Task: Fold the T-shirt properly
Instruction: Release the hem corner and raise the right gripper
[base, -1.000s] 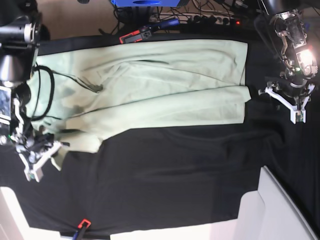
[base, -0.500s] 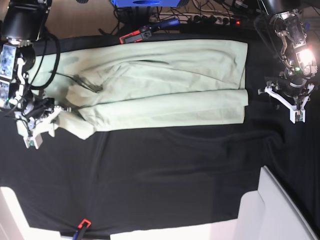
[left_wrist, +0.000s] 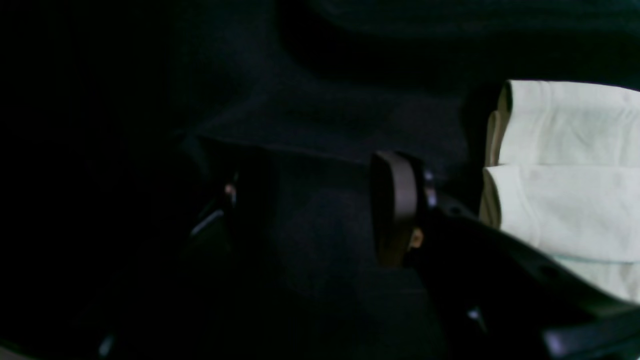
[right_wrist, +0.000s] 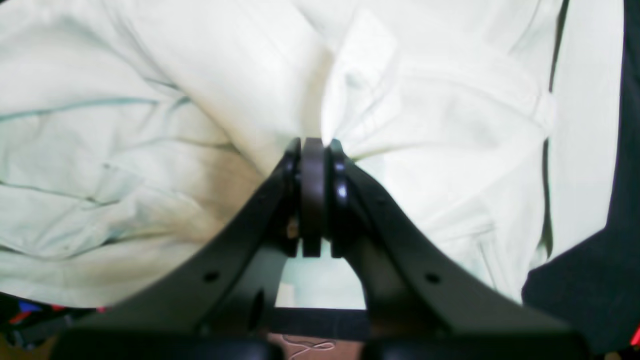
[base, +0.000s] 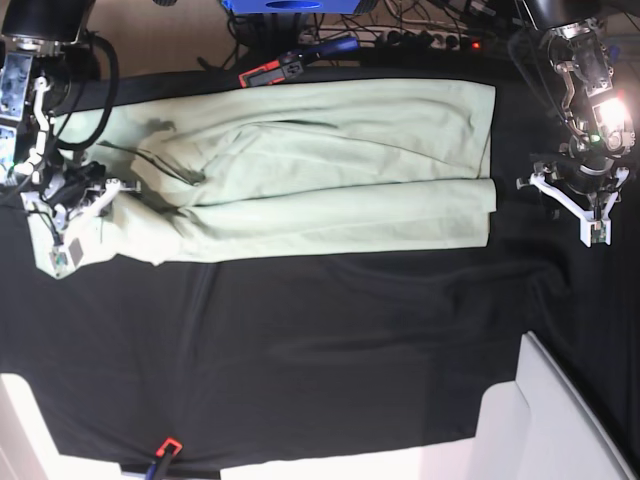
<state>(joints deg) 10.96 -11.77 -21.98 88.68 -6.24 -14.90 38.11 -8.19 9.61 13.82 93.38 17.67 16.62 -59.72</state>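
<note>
T-shirt (base: 320, 165) lies folded lengthwise into a long band across the far half of the black cloth (base: 330, 350) on the table. Right gripper (right_wrist: 314, 150) has its jaws clamped on a bunch of fabric at the band's end. Left gripper (left_wrist: 320, 210) sits beside the opposite hem, jaws apart, holding nothing. Risk: the thin pinch slips mid-pull, or dragging one end skews the fold.

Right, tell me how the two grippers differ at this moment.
The right gripper is shut on the T-shirt, pinching a bunch of the pale green fabric at its sleeve end; the left gripper stands open with nothing between its jaws. The right gripper sits over the shirt, while the left gripper hangs over the black cloth, just beside the shirt's folded hem. Both have the same dark fingers.
</note>
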